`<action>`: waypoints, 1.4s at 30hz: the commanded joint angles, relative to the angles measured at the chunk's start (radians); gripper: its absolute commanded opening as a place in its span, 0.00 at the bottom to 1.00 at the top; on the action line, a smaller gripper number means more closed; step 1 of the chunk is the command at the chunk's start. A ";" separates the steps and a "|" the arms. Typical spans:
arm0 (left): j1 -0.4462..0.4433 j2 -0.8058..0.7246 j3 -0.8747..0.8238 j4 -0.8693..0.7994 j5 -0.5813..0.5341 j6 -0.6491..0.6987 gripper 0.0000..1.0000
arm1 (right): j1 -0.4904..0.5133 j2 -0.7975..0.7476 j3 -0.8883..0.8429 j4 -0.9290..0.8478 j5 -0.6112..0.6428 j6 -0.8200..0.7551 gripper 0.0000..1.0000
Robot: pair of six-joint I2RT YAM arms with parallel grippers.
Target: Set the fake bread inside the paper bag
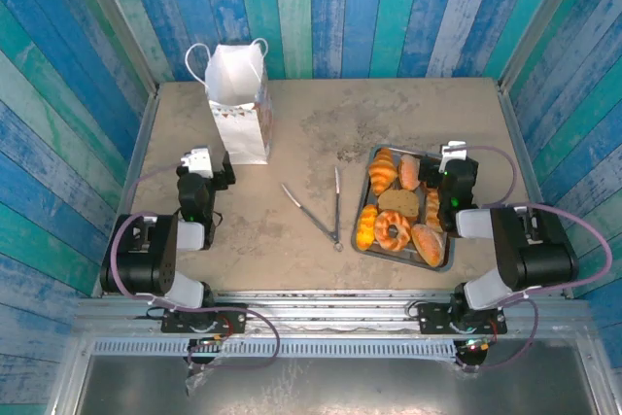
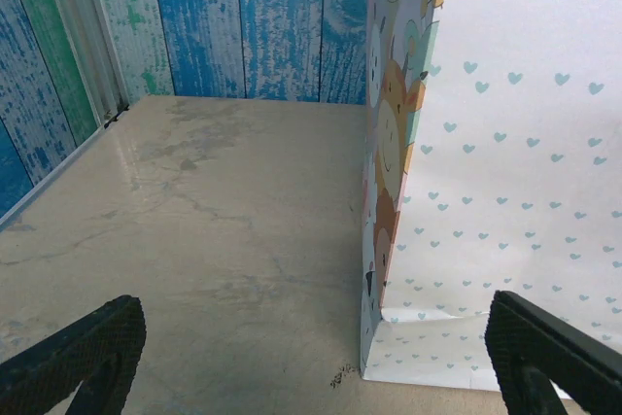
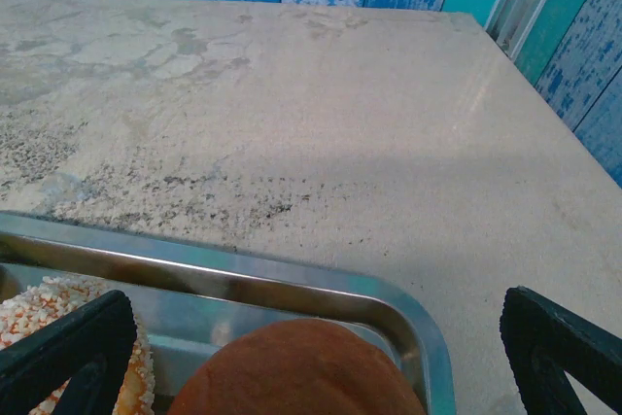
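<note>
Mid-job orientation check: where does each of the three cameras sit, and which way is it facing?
Top external: high behind the bases, looking down at the table; both arms, left gripper and right gripper show.
Left wrist: low, facing the back wall past the paper bag; own open fingertips show.
Right wrist: low, facing the back wall over the tray rim; own open fingertips show.
Shared: top also sees that paper bag and tray.

Metal tongs (image 1: 316, 206) lie splayed on the beige table (image 1: 408, 109) at centre frame, just left of a grey metal tray (image 3: 243, 277). Blue and teal painted planks (image 1: 340, 7) wall the upper frame and both sides.
</note>
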 commanded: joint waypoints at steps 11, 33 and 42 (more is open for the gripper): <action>0.004 0.021 0.008 -0.002 0.009 0.012 0.94 | 0.000 -0.013 -0.002 0.009 0.016 0.007 1.00; 0.004 -0.084 0.016 -0.097 -0.040 -0.005 0.94 | -0.001 -0.067 0.008 -0.046 0.011 0.007 1.00; 0.004 -0.463 0.305 -0.774 -0.069 -0.310 0.94 | -0.001 -0.327 0.208 -0.583 -0.107 0.038 1.00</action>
